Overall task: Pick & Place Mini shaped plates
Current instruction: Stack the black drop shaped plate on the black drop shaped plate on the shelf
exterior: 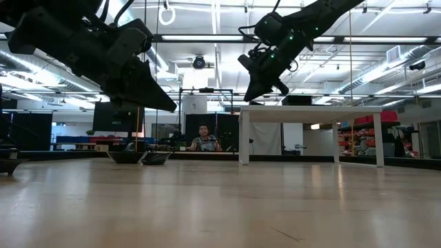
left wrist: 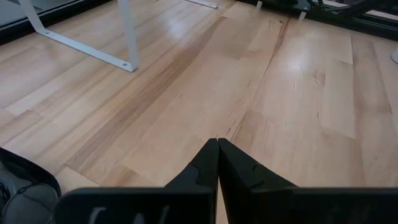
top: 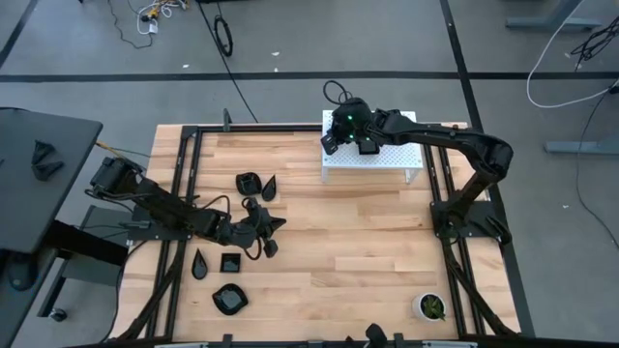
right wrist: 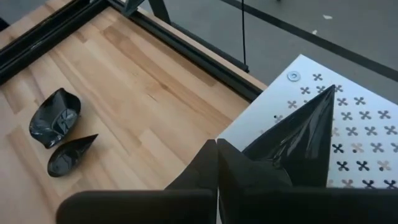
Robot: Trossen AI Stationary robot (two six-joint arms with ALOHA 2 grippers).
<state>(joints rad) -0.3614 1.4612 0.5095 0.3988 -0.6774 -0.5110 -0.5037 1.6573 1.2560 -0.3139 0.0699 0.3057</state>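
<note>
The right claw [right wrist: 216,144] is shut and empty above the left end of the white stand [top: 387,159] at the desk's [top: 368,242] far edge; a teardrop plate rests on the stand. The left claw [left wrist: 217,144], fingers together and empty, hovers near the desk's left side. More plates [top: 248,181] lie on the desk around it.

floor: grey, cables [top: 224,37] | ceiling: strip lights [exterior: 207,38] | seated person [exterior: 204,140]

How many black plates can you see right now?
6 plates. In the high view: two just above the left gripper, three lower left; one teardrop on the white stand. Arms may hide more.
</note>
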